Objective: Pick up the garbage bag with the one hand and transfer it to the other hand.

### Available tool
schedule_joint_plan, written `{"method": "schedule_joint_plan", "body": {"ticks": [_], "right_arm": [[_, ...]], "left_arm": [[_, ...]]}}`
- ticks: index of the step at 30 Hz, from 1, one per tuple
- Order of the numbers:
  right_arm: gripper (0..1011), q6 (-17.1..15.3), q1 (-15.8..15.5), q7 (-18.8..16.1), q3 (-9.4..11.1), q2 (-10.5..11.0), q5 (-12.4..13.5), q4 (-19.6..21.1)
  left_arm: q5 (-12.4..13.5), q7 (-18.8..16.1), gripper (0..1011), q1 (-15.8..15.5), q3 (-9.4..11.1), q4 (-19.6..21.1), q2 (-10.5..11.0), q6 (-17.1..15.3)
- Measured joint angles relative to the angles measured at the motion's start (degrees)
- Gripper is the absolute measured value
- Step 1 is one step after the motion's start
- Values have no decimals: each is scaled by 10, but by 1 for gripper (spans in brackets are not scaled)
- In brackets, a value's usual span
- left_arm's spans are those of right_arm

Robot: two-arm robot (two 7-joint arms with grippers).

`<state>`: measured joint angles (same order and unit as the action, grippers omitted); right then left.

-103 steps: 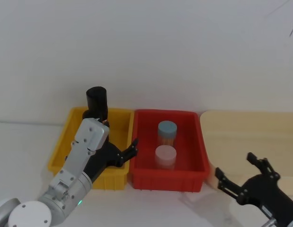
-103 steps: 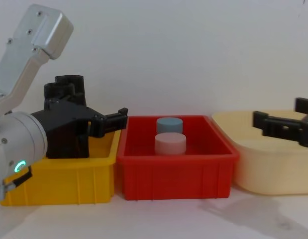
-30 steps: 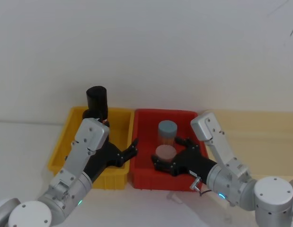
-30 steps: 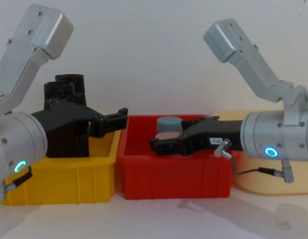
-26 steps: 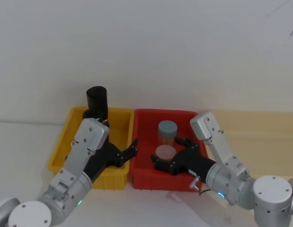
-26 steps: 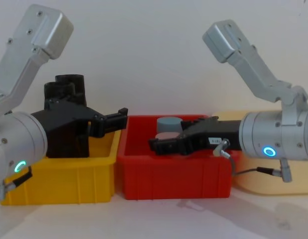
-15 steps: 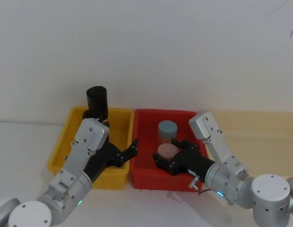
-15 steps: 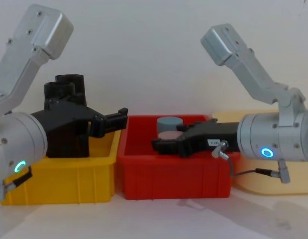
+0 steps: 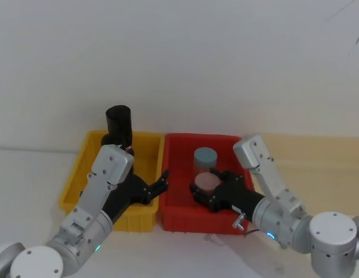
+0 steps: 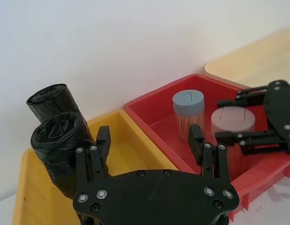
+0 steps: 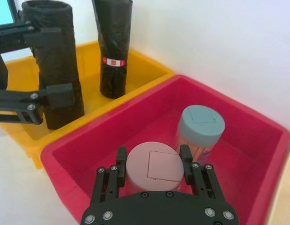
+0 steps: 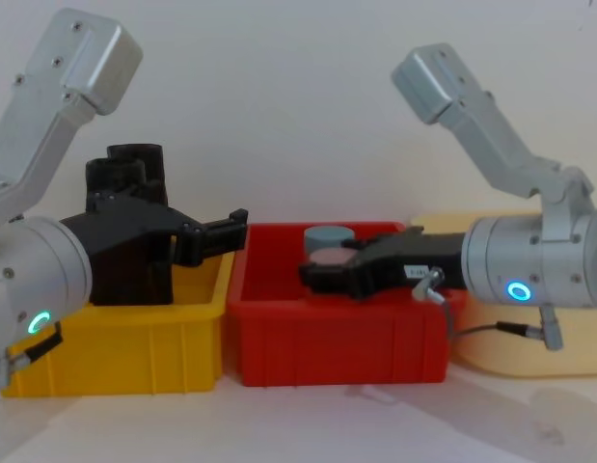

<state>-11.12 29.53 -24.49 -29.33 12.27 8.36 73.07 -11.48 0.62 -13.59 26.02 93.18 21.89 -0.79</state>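
Hovering above the yellow bin (image 12: 124, 352), the left tool (image 10: 149, 138) has its fingers spread wide and grips nothing. A green ring (image 12: 38, 323) is lit on its silver arm, low at the chest view's left edge.

Garbage bag roll (image 10: 58, 140): black, upright inside the yellow bin. It stands just beside the outer face of one left-tool finger, not between the two. Cannot tell whether finger and roll touch. The labelled roll (image 11: 114, 42), also black and with a red-and-white band, stands upright farther back in the same bin, near the room's wall.

Red bin (image 12: 327, 347): immediately to the right of the yellow bin, both on the white surface (image 12: 308, 424). Cannot tell whether the two bins touch.

The right tool (image 11: 152, 155) reaches into the red bin, its arm with the blue ring (image 12: 517, 289) coming in from the right. Its fingers are narrowed onto the pink-lidded jar (image 11: 152, 168), one against each side just under the lid. The blue-lidded jar (image 11: 201, 124), clear-walled, stands just behind the pink one, apart from the fingers.

A cream tray (image 12: 491, 352) lies to the right of the red bin, partly behind the right arm.
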Motion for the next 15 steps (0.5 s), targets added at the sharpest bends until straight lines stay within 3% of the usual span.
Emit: {"method": "schedule_joint_plan", "body": {"ticks": [6, 15], "right_arm": [[667, 6, -2, 7, 11, 3, 2, 16], [666, 10, 0, 31, 52, 19, 13, 69]], "left_arm": [[0, 0, 1000, 0, 0, 0, 0, 0], [0, 0, 1001, 0, 0, 0, 0, 0]]}}
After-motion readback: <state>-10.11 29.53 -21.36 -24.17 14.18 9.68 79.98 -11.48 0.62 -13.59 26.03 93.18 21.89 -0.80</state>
